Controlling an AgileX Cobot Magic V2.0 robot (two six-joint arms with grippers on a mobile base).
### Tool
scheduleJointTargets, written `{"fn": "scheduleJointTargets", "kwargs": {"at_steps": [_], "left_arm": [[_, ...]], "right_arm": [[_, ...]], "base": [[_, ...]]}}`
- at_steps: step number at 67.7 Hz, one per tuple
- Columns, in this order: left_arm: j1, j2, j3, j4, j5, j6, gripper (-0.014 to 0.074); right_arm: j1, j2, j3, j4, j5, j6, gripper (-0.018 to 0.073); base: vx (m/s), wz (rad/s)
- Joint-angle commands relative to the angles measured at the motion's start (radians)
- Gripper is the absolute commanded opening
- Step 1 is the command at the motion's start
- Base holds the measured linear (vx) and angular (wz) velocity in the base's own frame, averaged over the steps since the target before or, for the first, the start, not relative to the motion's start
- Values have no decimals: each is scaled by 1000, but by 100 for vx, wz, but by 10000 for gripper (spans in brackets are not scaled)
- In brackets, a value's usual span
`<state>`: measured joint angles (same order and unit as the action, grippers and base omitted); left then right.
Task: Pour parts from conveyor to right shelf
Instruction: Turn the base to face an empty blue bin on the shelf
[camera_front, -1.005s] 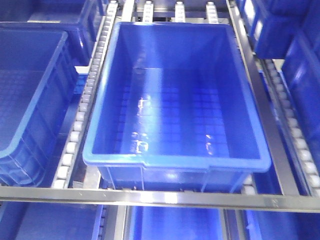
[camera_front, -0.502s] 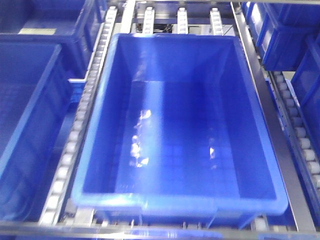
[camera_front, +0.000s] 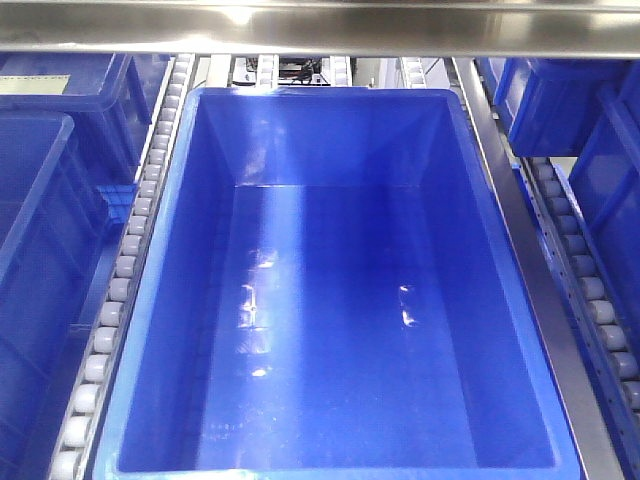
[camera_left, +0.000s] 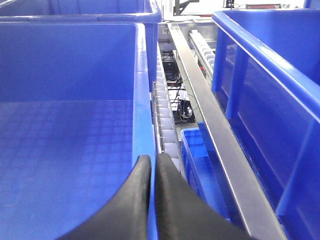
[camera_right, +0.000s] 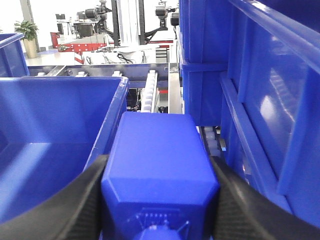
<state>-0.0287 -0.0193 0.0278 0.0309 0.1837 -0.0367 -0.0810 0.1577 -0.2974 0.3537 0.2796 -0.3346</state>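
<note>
My right gripper (camera_right: 160, 162) is shut on a bright-blue part (camera_right: 160, 150), which fills the space between its black fingers (camera_right: 75, 200). It hangs over the right wall of a large blue bin (camera_right: 60, 105). The right shelf (camera_front: 330, 25) is a steel rack with roller lanes (camera_front: 125, 270). An empty blue bin (camera_front: 330, 140) sits on it and fills the front view. My left gripper (camera_left: 152, 162) is shut, its fingers nearly touching, above the right rim of another blue bin (camera_left: 141, 90). The conveyor lanes are in view.
More blue bins flank the middle one at left (camera_front: 40, 200) and right (camera_front: 600, 150). A steel rail (camera_left: 210, 120) and a roller lane (camera_left: 162, 110) run between bins, with a lower blue bin (camera_left: 200, 160) beneath. Machinery stands far behind (camera_right: 120, 25).
The front view has closed in on the middle bin, which now fills the frame. The front steel bar has dropped out below and another bar shows at the top.
</note>
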Motion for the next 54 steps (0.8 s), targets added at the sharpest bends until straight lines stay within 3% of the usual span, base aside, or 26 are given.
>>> {"fn": "scheduleJointTargets", "kwargs": {"at_steps": [1,54], "left_arm": [[-5,-5,-19,-1,-72,-7,-6],[-5,-5,-19,-1,-72,-7,-6]], "right_arm": [[-2,12,-25,4,-77,0,-5],[-2,12,-25,4,-77,0,-5]], "base": [[4,2],[0,0]]}}
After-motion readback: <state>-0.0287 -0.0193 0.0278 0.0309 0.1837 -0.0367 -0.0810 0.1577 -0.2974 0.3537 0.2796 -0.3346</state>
